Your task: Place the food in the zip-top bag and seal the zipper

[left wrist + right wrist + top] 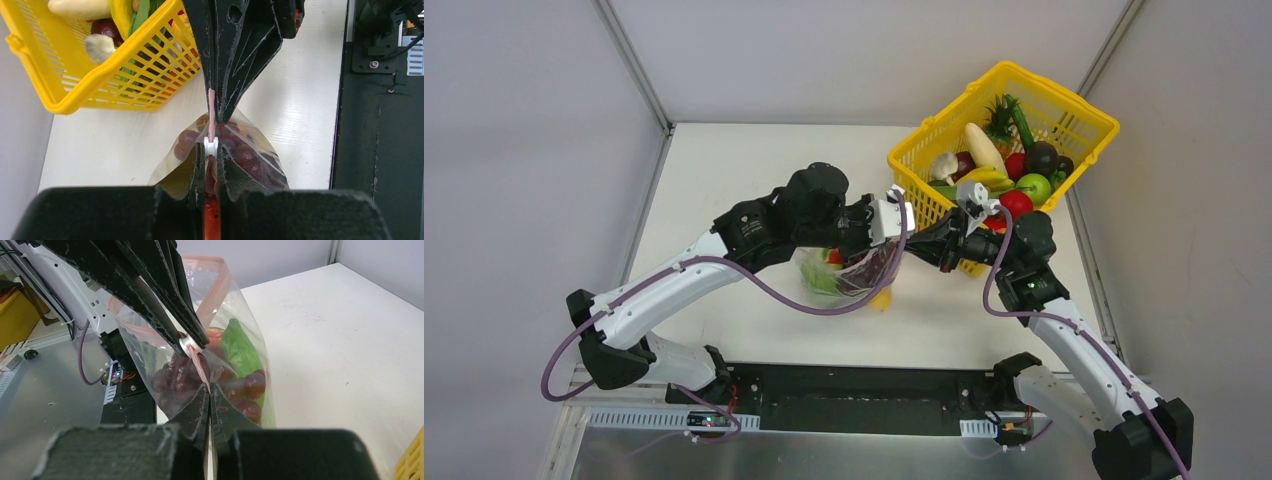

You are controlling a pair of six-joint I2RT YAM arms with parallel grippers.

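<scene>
With food [240, 347] in the zip-top bag [246, 310], my left tool [196, 341] and right tool [208, 392] clench the zipper [202, 369], unsealed toward 9 o'clock.

lab cell, white walls [514, 150], aluminium posts [632, 62], white table [714, 170]

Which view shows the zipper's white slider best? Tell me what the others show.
Left wrist: the white slider sits centred on the pink zipper, unobstructed. Right wrist shows it half hidden by the left gripper. Top external: the arms cover it.
</scene>
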